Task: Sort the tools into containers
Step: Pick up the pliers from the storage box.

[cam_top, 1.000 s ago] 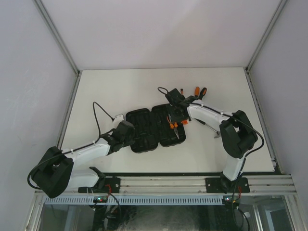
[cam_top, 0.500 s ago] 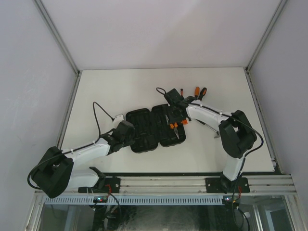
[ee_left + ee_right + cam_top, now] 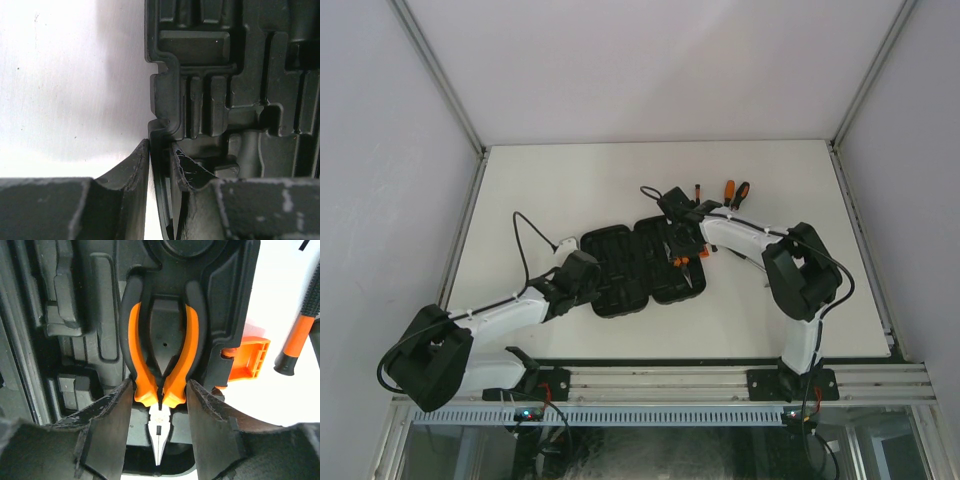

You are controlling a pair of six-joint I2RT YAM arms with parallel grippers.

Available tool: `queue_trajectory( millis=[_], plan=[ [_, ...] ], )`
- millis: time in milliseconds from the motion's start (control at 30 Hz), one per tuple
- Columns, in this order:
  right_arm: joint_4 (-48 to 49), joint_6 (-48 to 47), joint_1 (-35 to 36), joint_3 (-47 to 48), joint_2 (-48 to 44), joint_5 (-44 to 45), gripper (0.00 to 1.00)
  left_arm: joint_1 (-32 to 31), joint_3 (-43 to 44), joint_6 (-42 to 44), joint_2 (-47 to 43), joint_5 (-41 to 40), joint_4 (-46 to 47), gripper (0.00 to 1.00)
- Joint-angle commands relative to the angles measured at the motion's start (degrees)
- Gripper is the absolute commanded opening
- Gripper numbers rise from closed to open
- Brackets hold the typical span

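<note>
The left end effector (image 3: 160, 152) sits at the left edge of the open black tool case (image 3: 620, 262). Its fingers (image 3: 132, 172) are drawn narrow, one outside and one inside the case's rim wall, pinching that wall. The case lies flat in the middle of the tabletop (image 3: 550, 190), with its moulded slots facing up. In the case's right half, the orange-handled pliers (image 3: 172, 390) rest in their shaped recess, tips pointing to the near side. The right end effector (image 3: 160, 385) is over them, spread about as wide as the pliers, with a finger against each side of the handles by the pivot, holding them. The orange latch (image 3: 247, 357) sticks out from the case's right edge. Beyond it, screwdrivers (image 3: 728, 190) lie on the tabletop near the far right of the case.
</note>
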Motion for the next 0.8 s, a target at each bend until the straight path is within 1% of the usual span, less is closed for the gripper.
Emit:
queue_trajectory(
  millis=[0, 200, 300, 500, 767],
  plan=[
    [1.69, -0.64, 0.03, 1.11, 2.66, 1.71, 0.45, -0.36, -0.18, 0.10, -0.27, 0.19, 0.58, 0.25],
    [0.91, -0.54, 0.20, 1.39, 1.56, 2.78, 0.28, -0.36, -0.27, 0.15, -0.16, 0.11, 0.58, 0.25],
    [1.39, -0.65, 0.21, 1.41, -1.10, 1.64, 0.24, -0.36, -0.29, 0.06, -0.09, 0.04, 0.58, 0.25],
    [-0.11, -0.75, -0.14, 2.94, -5.20, 0.80, 0.21, -0.36, -0.34, 0.06, 0.03, 0.04, 0.55, 0.25],
    [-2.33, -0.28, -0.14, 3.38, -5.97, 1.20, 0.20, -0.36, -0.46, -0.20, -0.01, 0.04, 0.65, 0.25]
  ],
)
